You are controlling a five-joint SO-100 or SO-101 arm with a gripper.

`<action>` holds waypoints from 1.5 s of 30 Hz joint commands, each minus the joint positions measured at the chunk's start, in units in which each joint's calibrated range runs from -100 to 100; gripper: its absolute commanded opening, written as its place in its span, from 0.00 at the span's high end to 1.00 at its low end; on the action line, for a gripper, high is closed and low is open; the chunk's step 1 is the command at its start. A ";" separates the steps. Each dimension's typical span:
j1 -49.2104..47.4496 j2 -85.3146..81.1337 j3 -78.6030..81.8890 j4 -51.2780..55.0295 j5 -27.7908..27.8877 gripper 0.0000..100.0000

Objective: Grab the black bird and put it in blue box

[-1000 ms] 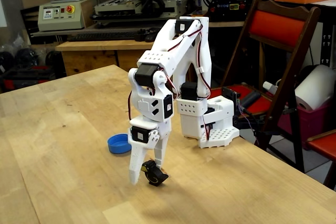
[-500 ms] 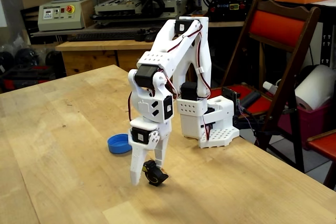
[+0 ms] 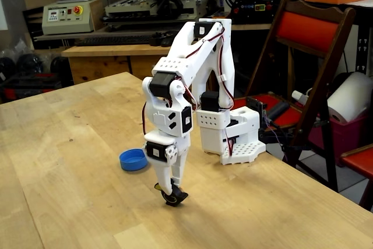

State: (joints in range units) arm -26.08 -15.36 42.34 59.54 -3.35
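The white arm [image 3: 186,86] bends down over the wooden table [image 3: 70,161], its gripper [image 3: 170,193] pointing straight down, with the fingers pressed together on the bird [image 3: 172,196]. The bird sits pinched at the fingertips, black with a bit of yellow showing, its lower edge at or just above the tabletop; whether it touches the wood cannot be told. The box [image 3: 133,159], a shallow round blue dish, lies on the table to the left of the gripper in the fixed view and slightly farther from the camera, near but apart from it.
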 commanded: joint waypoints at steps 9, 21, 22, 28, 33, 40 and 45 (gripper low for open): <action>0.08 -1.02 -3.05 -0.48 0.24 0.96; -0.07 -1.28 -3.14 -0.64 0.24 0.96; 0.01 -1.28 -3.14 -0.64 0.29 0.96; 0.01 -1.28 -3.14 -0.72 0.29 0.96; 0.08 -1.19 -3.23 -0.80 0.29 0.96; 0.15 -0.77 -8.98 -0.33 0.29 0.96; 0.23 -0.51 -13.76 -0.25 0.29 0.96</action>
State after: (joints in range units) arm -26.08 -15.36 33.85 59.30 -3.35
